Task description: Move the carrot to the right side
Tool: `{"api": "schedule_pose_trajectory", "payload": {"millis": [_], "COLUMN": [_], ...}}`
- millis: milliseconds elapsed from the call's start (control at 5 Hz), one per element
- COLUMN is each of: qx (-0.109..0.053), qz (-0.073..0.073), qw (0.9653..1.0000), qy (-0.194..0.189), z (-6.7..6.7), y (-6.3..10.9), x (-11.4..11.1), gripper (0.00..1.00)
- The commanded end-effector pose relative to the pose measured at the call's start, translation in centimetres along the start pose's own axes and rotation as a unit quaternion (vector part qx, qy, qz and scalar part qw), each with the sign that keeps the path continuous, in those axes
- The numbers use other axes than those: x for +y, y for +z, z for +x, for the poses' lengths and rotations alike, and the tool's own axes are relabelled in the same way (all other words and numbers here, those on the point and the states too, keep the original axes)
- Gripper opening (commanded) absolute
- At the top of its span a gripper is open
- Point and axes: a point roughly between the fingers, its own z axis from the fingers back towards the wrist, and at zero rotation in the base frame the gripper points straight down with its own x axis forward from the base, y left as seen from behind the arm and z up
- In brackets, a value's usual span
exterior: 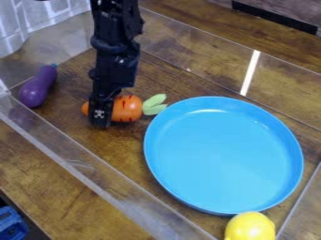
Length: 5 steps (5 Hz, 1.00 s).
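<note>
The carrot (pixel 127 108) is a small glossy orange toy with a light green leafy top pointing right toward the plate. It lies on the wooden table just left of the blue plate (pixel 226 155). My black gripper (pixel 103 105) comes straight down from above and is shut on the carrot's orange body, covering its left part. Whether the carrot touches the table or hangs just above it cannot be told.
A purple eggplant (pixel 37 85) lies at the left. A yellow lemon (pixel 250 228) sits at the bottom right, near the plate's rim. Clear plastic walls (pixel 75 155) enclose the work area on the wooden table.
</note>
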Motion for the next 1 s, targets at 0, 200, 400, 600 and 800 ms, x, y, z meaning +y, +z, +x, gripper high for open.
{"api": "schedule_pose_trajectory", "payload": {"millis": [0,200,400,600,800], "qx": [-0.017,-0.017,-0.018,-0.019,-0.019], "qz": [0.033,0.031,0.028,0.031,0.032], "qw": [0.9991,0.9987,0.9981,0.9987,0.9974], "qy": [0.020,0.036,0.053,0.036,0.062], "z": [-0.5,-1.0,-1.4,-0.9,-0.2], "y": [2.1,1.9,1.6,2.6,3.5], "x": [1.7,1.2,0.7,-0.7,-1.1], "gripper": [0.00,0.00,0.00,0.00,0.00]}}
